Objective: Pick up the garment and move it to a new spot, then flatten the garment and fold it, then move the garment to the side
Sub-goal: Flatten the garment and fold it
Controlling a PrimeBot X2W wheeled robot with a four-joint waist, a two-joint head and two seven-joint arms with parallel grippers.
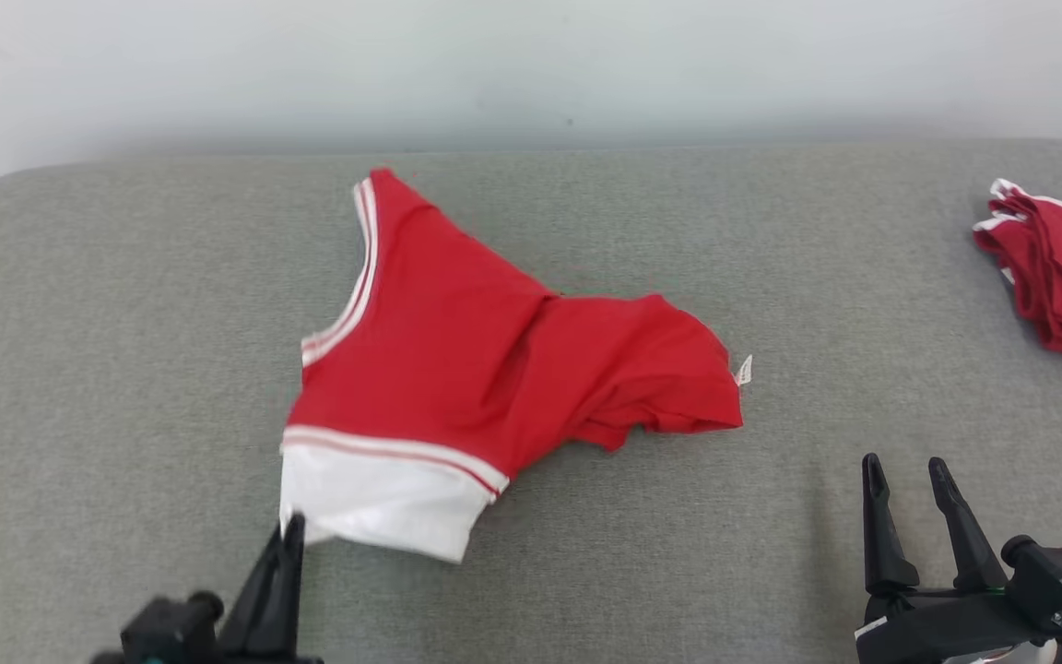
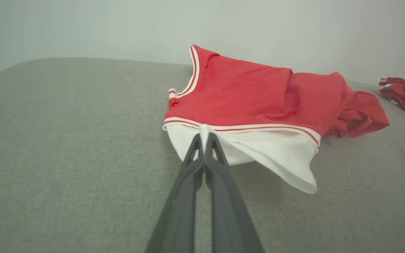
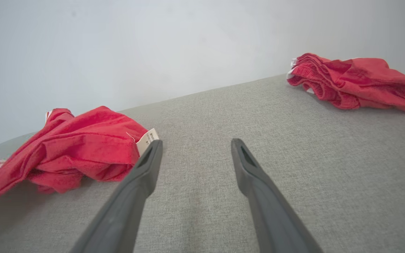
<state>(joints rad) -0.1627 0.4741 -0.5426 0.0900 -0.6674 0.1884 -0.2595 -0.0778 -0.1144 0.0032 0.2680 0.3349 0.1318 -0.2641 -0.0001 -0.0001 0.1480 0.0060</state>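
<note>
Nearest the near edge of the grey, woven-fabric surface [image 1: 107, 387], the left tool [image 1: 292, 527] is closed, its two long dark fingers [image 2: 192, 165] pressed together on a pinch of white cloth. That cloth is the corner of the white panel at the near end of the red knit garment with white-and-red striped trim [image 1: 476, 369].

The right tool [image 1: 905, 472] stands open by the near right corner, holding nothing, fingers apart and pointing toward the far edge. It is well clear of the garment, which lies to its left.

From the pinched white panel the garment runs across the middle of the surface. Its long axis goes from near left toward the right edge, ending in a bunched, creased red fold with a small white label [image 1: 744, 370] at its tip. A narrower, striped-edged point of the garment reaches toward the far edge. The left half lies fairly flat; the right half is rumpled.

Farther off, at the right edge toward the far corner, is a crumpled heap of red cloth with white edging [image 1: 1061, 267]. Beyond the far edge rises a pale plain wall [image 1: 531, 65].
</note>
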